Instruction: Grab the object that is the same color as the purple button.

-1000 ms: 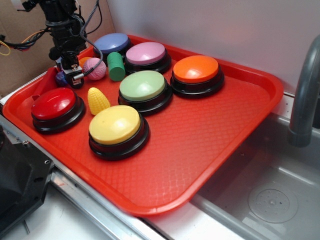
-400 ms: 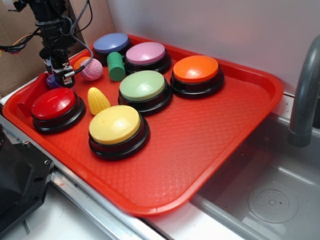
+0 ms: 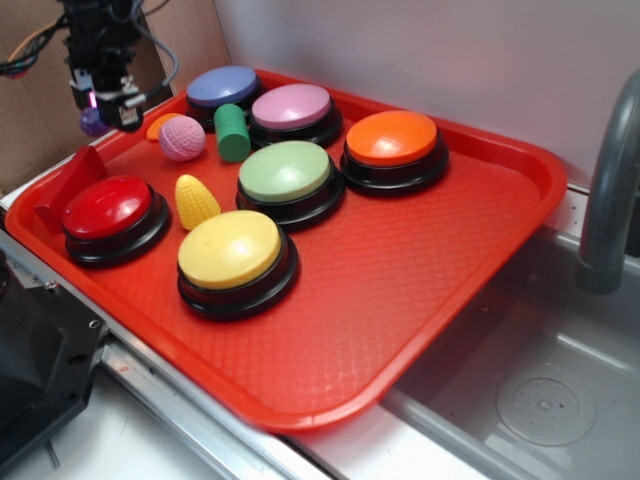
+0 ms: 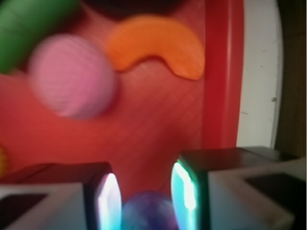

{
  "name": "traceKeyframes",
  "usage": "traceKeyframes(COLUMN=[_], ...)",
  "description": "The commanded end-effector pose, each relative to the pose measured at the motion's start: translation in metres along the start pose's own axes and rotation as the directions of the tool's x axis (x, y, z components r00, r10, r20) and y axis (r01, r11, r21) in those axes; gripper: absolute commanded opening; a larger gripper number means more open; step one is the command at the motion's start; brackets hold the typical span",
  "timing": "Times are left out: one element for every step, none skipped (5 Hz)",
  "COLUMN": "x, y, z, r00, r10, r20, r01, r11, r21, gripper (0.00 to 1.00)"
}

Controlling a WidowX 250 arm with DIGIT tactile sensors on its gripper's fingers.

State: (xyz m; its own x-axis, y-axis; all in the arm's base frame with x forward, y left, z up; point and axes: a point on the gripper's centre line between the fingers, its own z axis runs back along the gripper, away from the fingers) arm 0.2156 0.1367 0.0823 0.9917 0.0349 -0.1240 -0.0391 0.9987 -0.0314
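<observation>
Now the end effector [image 4: 143, 201] grips the purple ball [image 4: 147, 212] above the tray [image 3: 430, 300].

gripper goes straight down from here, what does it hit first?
Probably bare tray: the gripper, shut on the purple ball, points at open red floor. The pink ball and the orange piece lie off that line. Depth is unclear.

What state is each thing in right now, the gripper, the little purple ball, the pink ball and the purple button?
gripper: raised above the tray's far left corner, jaws shut on the purple ball
purple ball: held between the jaws, off the tray
pink ball: resting on the tray, untouched
purple button: on the tray, nothing pressing it
</observation>
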Motion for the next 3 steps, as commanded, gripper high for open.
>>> traceKeyframes(x=[0.007, 0.001, -0.001], y=[-0.087, -0.113, -0.118], z=[0.066, 0.071, 0.071], r00=[0.987, 0.987, 0.992], r10=[-0.073, -0.069, -0.044], r20=[0.141, 0.146, 0.12], r01=[0.079, 0.075, 0.044], r11=[0.996, 0.996, 0.999], r21=[-0.035, -0.039, -0.003], gripper=[0.0, 0.0, 0.0])
